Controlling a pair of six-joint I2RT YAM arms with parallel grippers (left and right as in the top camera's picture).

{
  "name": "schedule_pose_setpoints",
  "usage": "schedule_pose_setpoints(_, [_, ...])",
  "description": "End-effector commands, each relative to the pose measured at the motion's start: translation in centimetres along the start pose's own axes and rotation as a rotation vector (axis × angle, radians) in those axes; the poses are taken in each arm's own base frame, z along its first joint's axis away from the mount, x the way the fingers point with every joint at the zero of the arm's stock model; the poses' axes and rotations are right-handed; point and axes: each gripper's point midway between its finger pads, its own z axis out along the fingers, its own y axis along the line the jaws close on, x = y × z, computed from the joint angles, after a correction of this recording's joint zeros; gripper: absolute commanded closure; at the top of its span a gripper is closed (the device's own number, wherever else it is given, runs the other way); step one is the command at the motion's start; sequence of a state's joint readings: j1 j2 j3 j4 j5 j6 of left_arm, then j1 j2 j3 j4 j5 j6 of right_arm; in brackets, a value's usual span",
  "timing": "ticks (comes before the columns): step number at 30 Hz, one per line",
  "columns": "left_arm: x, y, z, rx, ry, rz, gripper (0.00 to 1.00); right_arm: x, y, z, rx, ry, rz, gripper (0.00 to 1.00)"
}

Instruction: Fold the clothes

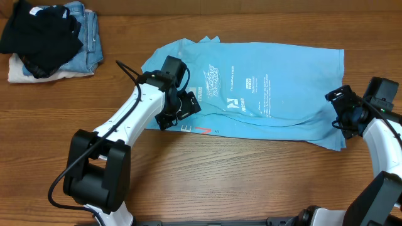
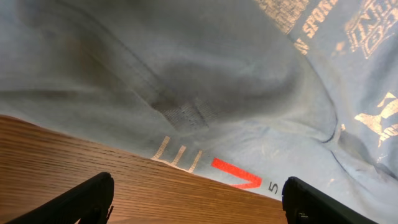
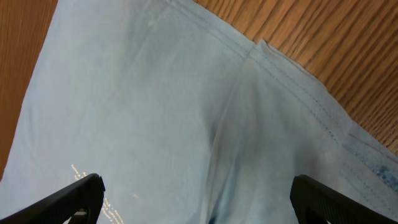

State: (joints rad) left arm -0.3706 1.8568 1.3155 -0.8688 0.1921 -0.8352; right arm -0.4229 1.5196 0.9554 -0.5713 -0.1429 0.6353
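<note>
Overhead, the wooden table (image 1: 251,182) fills the view. Across its middle and right lies the light sky-blue T-shirt (image 1: 282,69), spread roughly flat with its long side running left to right and the white printed logos (image 1: 211,80) facing up. Its near edge is doubled over, so a strip of the other side shows along the bottom, carrying red-and-white lettering (image 1: 201,130). At the far left corner sits a separate pile, a black garment (image 1: 41,31) on top of blue denim jeans (image 1: 88,34), well apart from the shirt.

The left arm (image 1: 125,125) reaches from the near left to the shirt's near left edge. There the left gripper (image 1: 179,108) hangs over the cloth, just above the red lettering. In the left wrist view its fingers (image 2: 87,198) stand spread wide with nothing between them. Past the gap lie the shirt's edge, the lettering and a band of bare wood.

The right gripper (image 1: 344,113) sits at the shirt's right end, over the near right corner. Its fingers (image 3: 74,196) are likewise spread wide and pinch nothing. The right wrist view shows plain blue cloth with a stitched hem beneath them, and wood beyond the hem at the upper right. Whether either gripper touches the cloth cannot be told
</note>
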Motion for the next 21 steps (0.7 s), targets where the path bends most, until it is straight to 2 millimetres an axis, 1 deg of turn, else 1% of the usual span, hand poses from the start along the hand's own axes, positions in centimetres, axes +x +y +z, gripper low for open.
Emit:
schedule_pose_setpoints(1, [0.2, 0.1, 1.3, 0.013, 0.022, -0.074, 0.11, -0.4, 0.8, -0.2, -0.022, 0.001, -0.020, 0.00])
schedule_pose_setpoints(5, [-1.1, -0.5, 2.1, 0.034, -0.019, -0.066, 0.14, -0.2, 0.7, -0.2, -0.016, 0.007, -0.019, 0.00])
schedule_pose_setpoints(8, [-1.2, -0.7, 3.0, 0.041, -0.008, -0.067, 0.16, -0.1, 0.6, -0.2, -0.013, 0.011, -0.018, 0.00])
schedule_pose_setpoints(11, [-1.2, -0.7, 4.3, 0.037, 0.013, -0.069, 0.18, -0.1, 0.6, -0.2, -0.010, 0.014, -0.019, 0.00])
schedule_pose_setpoints(13, [-1.4, -0.5, 4.9, 0.029, 0.009, -0.065, 0.21, -0.1, 0.6, -0.2, -0.011, 0.014, -0.039, 0.00])
schedule_pose_setpoints(14, [-1.5, -0.5, 5.0, 0.027, 0.005, -0.065, 0.25, -0.1, 0.6, -0.2, -0.011, 0.014, -0.043, 0.00])
schedule_pose_setpoints(17, [-1.9, -0.3, 5.0, 0.015, -0.016, -0.064, 0.43, -0.1, 0.4, -0.2, -0.001, 0.011, -0.043, 0.00])
schedule_pose_setpoints(19, [-2.1, -0.4, 4.9, 0.021, -0.023, -0.058, 0.51, -0.2, 0.2, -0.2, 0.011, 0.004, -0.041, 0.00])
schedule_pose_setpoints(21, [-2.3, -0.5, 4.7, 0.020, -0.032, -0.053, 0.62, -0.3, 0.1, -0.2, 0.016, 0.001, -0.042, 0.00])
